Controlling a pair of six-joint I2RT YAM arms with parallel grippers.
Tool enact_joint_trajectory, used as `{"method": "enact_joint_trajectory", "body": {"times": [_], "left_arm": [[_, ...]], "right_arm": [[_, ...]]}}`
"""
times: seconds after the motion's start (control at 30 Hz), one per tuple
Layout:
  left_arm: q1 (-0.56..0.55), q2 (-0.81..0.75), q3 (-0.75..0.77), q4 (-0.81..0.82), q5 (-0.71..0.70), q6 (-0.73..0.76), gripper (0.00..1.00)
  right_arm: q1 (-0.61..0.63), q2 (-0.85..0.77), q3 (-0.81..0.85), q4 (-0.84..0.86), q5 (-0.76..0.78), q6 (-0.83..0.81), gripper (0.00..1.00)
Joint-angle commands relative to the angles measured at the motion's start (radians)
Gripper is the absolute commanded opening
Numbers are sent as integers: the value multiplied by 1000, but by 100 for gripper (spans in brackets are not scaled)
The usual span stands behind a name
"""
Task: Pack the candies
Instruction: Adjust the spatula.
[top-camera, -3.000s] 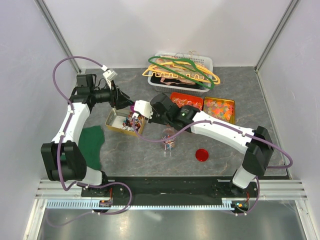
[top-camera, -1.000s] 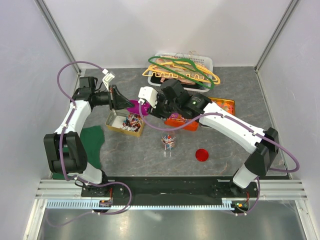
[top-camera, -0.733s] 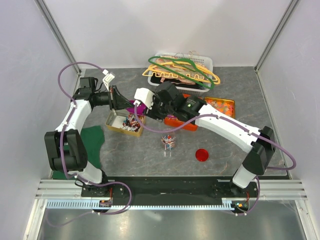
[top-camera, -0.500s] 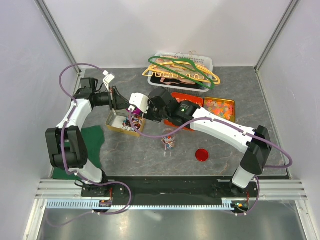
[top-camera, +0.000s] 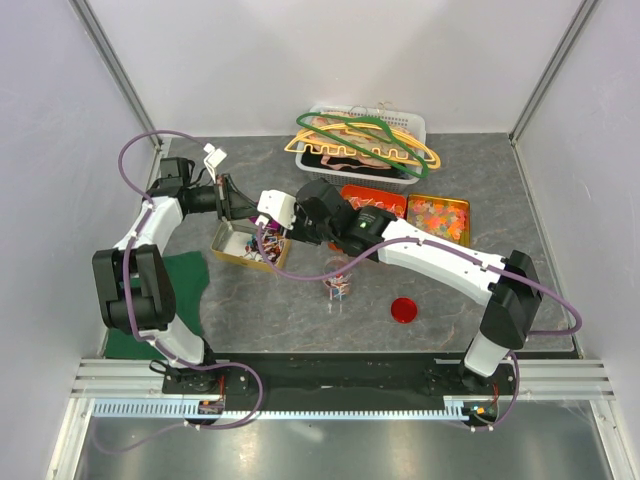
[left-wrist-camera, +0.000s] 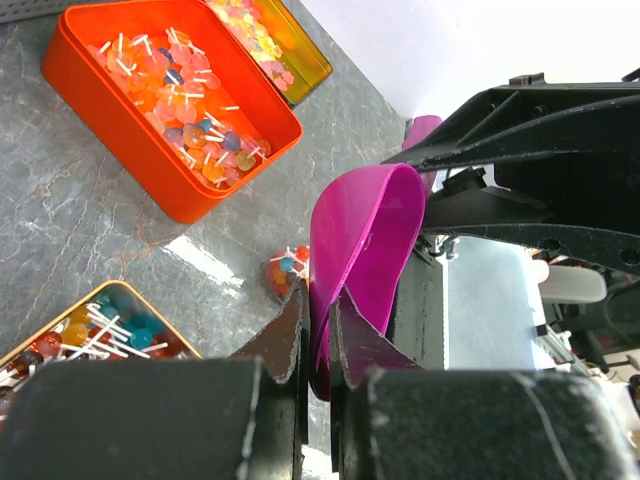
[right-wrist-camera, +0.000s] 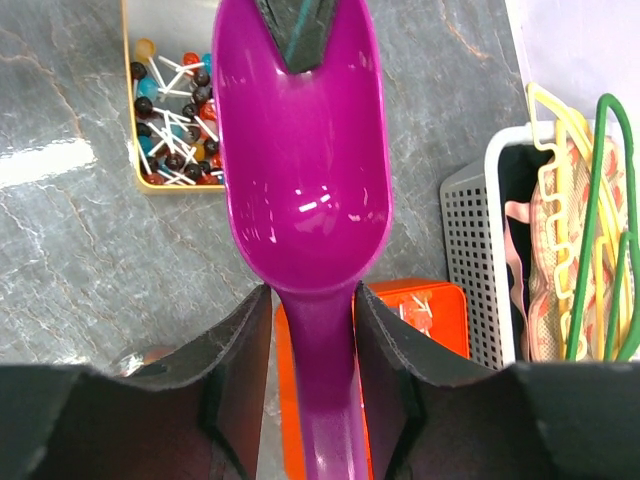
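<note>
A purple scoop (right-wrist-camera: 300, 150) hangs in the air between the two arms. My left gripper (left-wrist-camera: 318, 300) is shut on the front lip of the scoop (left-wrist-camera: 365, 230). My right gripper (right-wrist-camera: 312, 300) has a finger on each side of the scoop's handle, with a thin gap still showing on one side. Below lies a yellow tin (top-camera: 222, 238) holding candies (right-wrist-camera: 175, 110) on white sticks. A small glass jar (top-camera: 337, 285) with a few candies stands to the right of it. An orange tin (left-wrist-camera: 130, 170) and a second yellow tin (top-camera: 438, 217) also hold candies.
A white basket (top-camera: 415, 125) of plastic hangers stands at the back. A red lid (top-camera: 404, 309) lies right of the jar. A green cloth (top-camera: 182, 285) is spread at the front left by the left arm's base. Walls close in both sides.
My right arm has shifted slightly at the scoop held by my left gripper. Its jaws have widened around the handle. The left gripper has closed on the lip.
</note>
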Motion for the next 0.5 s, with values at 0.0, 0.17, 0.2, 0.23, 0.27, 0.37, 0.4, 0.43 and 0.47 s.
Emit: {"method": "enact_joint_trajectory", "body": {"times": [0.0, 0.17, 0.2, 0.23, 0.27, 0.37, 0.4, 0.43, 0.47], "left_arm": [[13, 3, 39, -6, 193, -43, 2], [13, 4, 39, -4, 210, -43, 2], [15, 6, 39, -3, 211, -46, 2], [15, 9, 39, -3, 214, -46, 2], [13, 10, 39, -3, 228, -48, 2], [13, 12, 39, -1, 246, -52, 2], [13, 12, 39, -1, 249, -52, 2], [13, 12, 39, 0, 251, -52, 2], [15, 12, 37, -1, 256, -54, 2]], "right_arm": [[1, -13, -2, 18, 24, 2, 46], [3, -12, 1, 20, 22, 2, 47], [3, -12, 1, 20, 19, 0, 48], [4, -10, 1, 20, 21, 2, 50], [4, -8, 1, 20, 19, -6, 51], [4, 1, 3, 23, 22, -7, 52], [4, 5, 4, 24, 24, -8, 52], [4, 7, 6, 24, 24, -8, 52], [4, 10, 9, 26, 24, -8, 52]]}}
